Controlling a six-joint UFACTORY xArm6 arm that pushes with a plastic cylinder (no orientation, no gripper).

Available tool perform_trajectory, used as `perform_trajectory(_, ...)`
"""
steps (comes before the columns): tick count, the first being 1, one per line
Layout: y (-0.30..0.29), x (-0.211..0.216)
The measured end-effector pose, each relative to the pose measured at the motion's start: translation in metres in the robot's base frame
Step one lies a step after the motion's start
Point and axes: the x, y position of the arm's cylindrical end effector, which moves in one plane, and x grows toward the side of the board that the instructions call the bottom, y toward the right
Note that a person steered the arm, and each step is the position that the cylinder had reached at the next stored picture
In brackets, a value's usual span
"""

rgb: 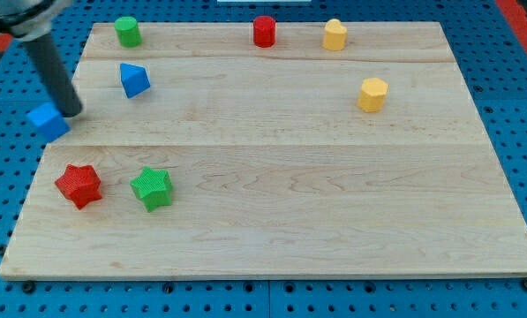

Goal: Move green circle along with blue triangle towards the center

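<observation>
The green circle (127,31) stands at the board's top left corner. The blue triangle (134,79) lies just below it, a little to the right. My tip (71,112) is at the board's left edge, left of and below the blue triangle, apart from it. It touches or nearly touches a blue cube (48,119) that sits at the left edge, partly off the board.
A red star (79,185) and a green star (152,188) lie at the lower left. A red cylinder (263,31) and a yellow heart (335,34) stand at the top edge. A yellow hexagon (372,94) lies at the right. The wooden board (289,203) rests on a blue pegboard.
</observation>
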Motion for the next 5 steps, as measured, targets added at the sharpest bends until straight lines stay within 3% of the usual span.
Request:
perform_trajectory(2,0.018,-0.014)
perform_trajectory(4,0.119,-0.058)
perform_trajectory(5,0.038,-0.075)
